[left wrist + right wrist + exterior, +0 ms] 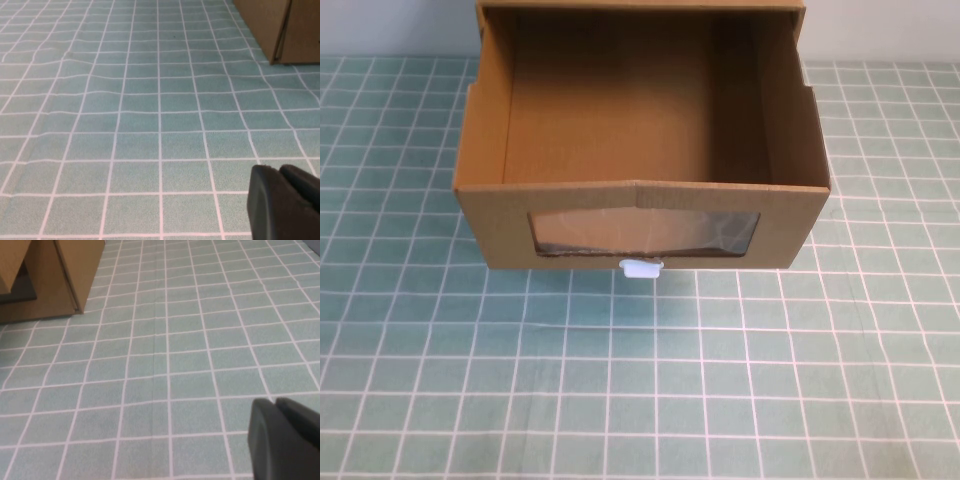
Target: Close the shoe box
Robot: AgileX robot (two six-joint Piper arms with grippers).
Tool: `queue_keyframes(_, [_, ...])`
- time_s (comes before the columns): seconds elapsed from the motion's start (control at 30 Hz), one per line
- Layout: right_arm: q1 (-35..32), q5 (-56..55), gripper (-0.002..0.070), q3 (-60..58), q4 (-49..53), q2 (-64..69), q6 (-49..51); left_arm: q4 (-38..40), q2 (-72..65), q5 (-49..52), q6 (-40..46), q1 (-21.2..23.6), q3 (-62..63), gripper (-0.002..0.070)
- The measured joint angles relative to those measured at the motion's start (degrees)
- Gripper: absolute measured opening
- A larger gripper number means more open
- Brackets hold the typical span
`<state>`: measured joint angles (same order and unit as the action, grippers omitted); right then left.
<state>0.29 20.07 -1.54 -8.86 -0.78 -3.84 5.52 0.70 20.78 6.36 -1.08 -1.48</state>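
Note:
The shoe box [640, 215] is a brown cardboard drawer-style box at the far middle of the table. Its drawer is pulled out toward me and is empty inside. The front panel has a clear window [645, 232] with a small white pull tab [641, 268] just below it. Neither gripper shows in the high view. My left gripper [280, 169] hangs well above the mat, shut and empty, with a box corner [270, 25] far ahead. My right gripper [275, 402] is also shut and empty over the mat, and a box corner [75, 270] lies far ahead of it.
A teal mat with a white grid [640, 380] covers the table. The box's outer sleeve [640, 8] stands behind the drawer at the far edge.

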Motion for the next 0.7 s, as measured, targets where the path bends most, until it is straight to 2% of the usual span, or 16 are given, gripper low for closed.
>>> queue_keyframes(0.33, [0.0, 0.0, -0.0013, 0.0, 0.0, 0.0, 0.0, 2.3, 0.0, -0.8, -2.0, 0.0, 0.0, -0.0005])
queue_keyframes(0.57, [0.0, 0.0, -0.0013, 0.0, 0.0, 0.0, 0.0, 19.2, 0.0, -10.1, -11.5, 0.0, 0.0, -0.0005])
queue_keyframes(0.7, [0.0, 0.0, -0.0013, 0.0, 0.0, 0.0, 0.0, 22.3, 0.0, -14.5, -12.1, 0.0, 0.0, -0.0005])
